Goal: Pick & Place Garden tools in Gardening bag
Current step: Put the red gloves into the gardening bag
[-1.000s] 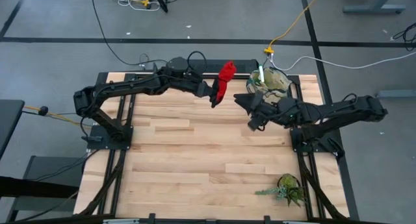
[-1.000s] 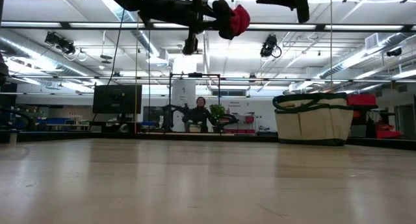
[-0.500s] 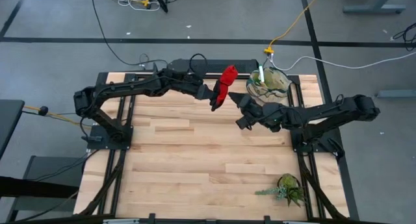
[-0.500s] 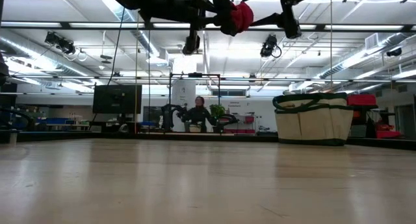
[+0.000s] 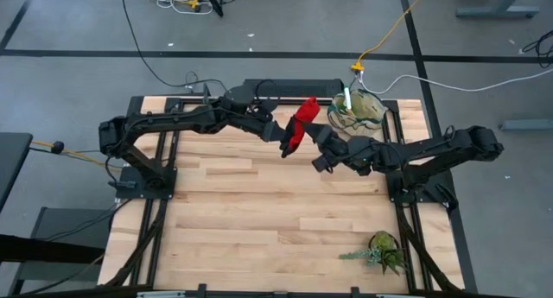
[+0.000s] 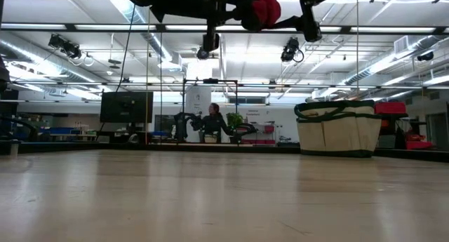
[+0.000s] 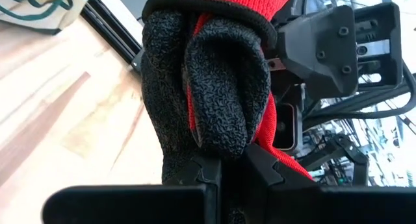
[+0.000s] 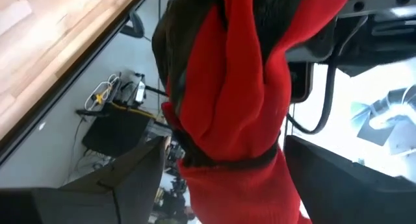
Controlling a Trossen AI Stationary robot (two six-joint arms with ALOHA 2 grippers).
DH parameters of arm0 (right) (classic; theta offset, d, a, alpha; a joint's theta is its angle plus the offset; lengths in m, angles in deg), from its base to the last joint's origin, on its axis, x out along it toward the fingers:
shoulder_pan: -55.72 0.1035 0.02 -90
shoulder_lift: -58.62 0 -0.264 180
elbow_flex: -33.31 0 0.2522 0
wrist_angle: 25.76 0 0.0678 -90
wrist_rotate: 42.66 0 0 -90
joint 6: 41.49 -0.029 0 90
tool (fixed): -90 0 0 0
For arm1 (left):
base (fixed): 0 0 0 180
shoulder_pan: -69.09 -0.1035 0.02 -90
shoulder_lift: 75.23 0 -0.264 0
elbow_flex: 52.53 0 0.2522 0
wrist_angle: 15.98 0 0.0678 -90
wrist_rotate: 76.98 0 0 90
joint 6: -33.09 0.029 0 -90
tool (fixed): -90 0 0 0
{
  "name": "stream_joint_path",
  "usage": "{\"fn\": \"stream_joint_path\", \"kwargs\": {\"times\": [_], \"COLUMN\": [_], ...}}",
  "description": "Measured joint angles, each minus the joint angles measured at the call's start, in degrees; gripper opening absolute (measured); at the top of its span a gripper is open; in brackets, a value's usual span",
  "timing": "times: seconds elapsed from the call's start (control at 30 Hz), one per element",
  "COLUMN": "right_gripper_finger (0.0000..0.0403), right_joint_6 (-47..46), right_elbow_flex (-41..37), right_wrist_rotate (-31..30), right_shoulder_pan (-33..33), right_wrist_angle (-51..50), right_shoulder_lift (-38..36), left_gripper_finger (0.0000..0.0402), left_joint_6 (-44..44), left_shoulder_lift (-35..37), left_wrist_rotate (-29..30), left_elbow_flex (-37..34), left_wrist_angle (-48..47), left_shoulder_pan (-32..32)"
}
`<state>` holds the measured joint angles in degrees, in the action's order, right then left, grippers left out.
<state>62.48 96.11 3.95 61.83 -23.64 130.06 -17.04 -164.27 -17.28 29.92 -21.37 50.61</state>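
Note:
The red-and-black gloves [image 5: 301,118] hang high above the table near its far edge, bunched together, with my left gripper [image 5: 283,137] shut on them. In the left wrist view the gloves [image 7: 208,87] fill the middle of the picture. My right gripper [image 8: 224,146] is open; its fingers stand on either side of the gloves' red cuff end [image 8: 240,152]. The beige gardening bag [image 5: 356,110] with green trim stands upright on the table's far right corner, also seen in the low view as the bag [image 6: 335,128]. My left gripper pinches the black textured end of the gloves [image 7: 218,149] between its two fingers, coming nearly level from the table's left. The gloves stick out beyond the fingers toward my right gripper, red cuffs foremost, lifted clear of the table. I cannot tell whether my right gripper touches the gloves.
A leafy green plant [image 5: 380,250] lies near the table's front right corner. The wooden tabletop [image 5: 259,203] stretches between the two arm bases. A person [image 6: 212,123] shows in the room beyond the far edge.
My left gripper has carried the gloves a little toward the table's front, still shut on them. My right gripper has come toward the table's left and down a little, rolling as it went, so that its fingers now stand around the gloves' cuff end.

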Motion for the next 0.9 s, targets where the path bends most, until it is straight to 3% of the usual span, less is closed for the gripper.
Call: {"fn": "stream_joint_path", "kwargs": {"times": [0.2, 0.9], "right_gripper_finger": [0.0318, 0.0317], "right_joint_6": [1.3, 4.7], "right_elbow_flex": [0.0, 0.0], "right_wrist_rotate": [2.5, 2.9], "right_shoulder_pan": [0.1, 0.2], "right_wrist_angle": [0.0, 5.9], "right_shoulder_lift": [0.0, 3.5], "left_gripper_finger": [0.0034, 0.0034], "left_joint_6": [-0.3, -1.8], "left_shoulder_lift": [0.0, 0.0], "left_wrist_rotate": [0.7, 3.7], "left_elbow_flex": [0.0, 0.0], "left_wrist_angle": [0.9, 1.3], "left_shoulder_pan": [0.8, 3.0]}}
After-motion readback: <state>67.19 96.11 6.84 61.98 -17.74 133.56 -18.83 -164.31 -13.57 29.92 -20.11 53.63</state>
